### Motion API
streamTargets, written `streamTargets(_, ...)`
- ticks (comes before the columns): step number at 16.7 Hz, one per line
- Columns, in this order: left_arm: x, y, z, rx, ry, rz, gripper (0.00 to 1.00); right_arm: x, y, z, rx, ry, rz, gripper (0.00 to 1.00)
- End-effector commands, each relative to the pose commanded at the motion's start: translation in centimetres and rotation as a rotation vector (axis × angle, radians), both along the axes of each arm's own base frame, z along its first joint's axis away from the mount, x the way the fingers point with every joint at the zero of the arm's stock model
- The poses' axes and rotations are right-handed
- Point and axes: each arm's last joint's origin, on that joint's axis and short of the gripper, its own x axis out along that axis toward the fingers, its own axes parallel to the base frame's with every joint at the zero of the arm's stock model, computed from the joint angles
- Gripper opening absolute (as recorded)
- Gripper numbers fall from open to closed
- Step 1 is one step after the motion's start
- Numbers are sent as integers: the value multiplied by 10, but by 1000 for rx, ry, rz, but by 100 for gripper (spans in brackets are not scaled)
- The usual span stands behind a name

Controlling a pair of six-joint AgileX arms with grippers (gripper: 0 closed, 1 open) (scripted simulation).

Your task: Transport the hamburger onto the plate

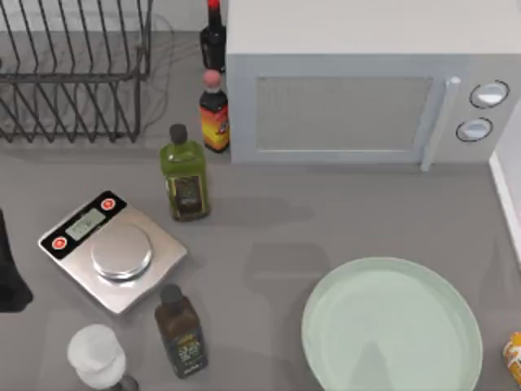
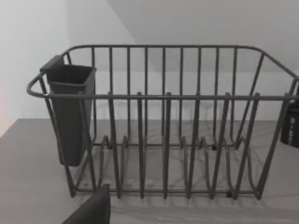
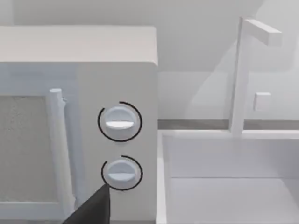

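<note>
Lying at the right edge of the table, the hamburger point(image 1: 514, 355) is just beside the plate point(image 1: 391, 326), not on it; it is cut by the frame. The plate holds nothing. Farther left stand a scale point(image 1: 112, 251) with a bare steel pan point(image 1: 121, 252), two oil bottles point(image 1: 185, 173) point(image 1: 181, 331) and a white cup point(image 1: 97, 356). Behind are a microwave point(image 1: 366, 81), a sauce bottle point(image 1: 214, 112) and a dish rack point(image 2: 163, 121) whose grey cup point(image 2: 70, 114) hangs on one end. The left arm point(image 1: 10, 269) is at the left edge. I cannot tell how either gripper's fingers stand.
</note>
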Motion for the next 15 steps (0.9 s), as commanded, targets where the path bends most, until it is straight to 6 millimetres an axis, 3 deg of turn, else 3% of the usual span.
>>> streamTargets(4, 0, 0, 0, 0, 0, 0, 100, 1, 1, 3, 4, 40, 11, 100)
streamTargets(7, 0, 0, 0, 0, 0, 0, 100, 4, 4, 12, 16, 191, 37, 100)
streamTargets(15, 0, 0, 0, 0, 0, 0, 100, 45, 23, 19, -1, 982, 92, 100)
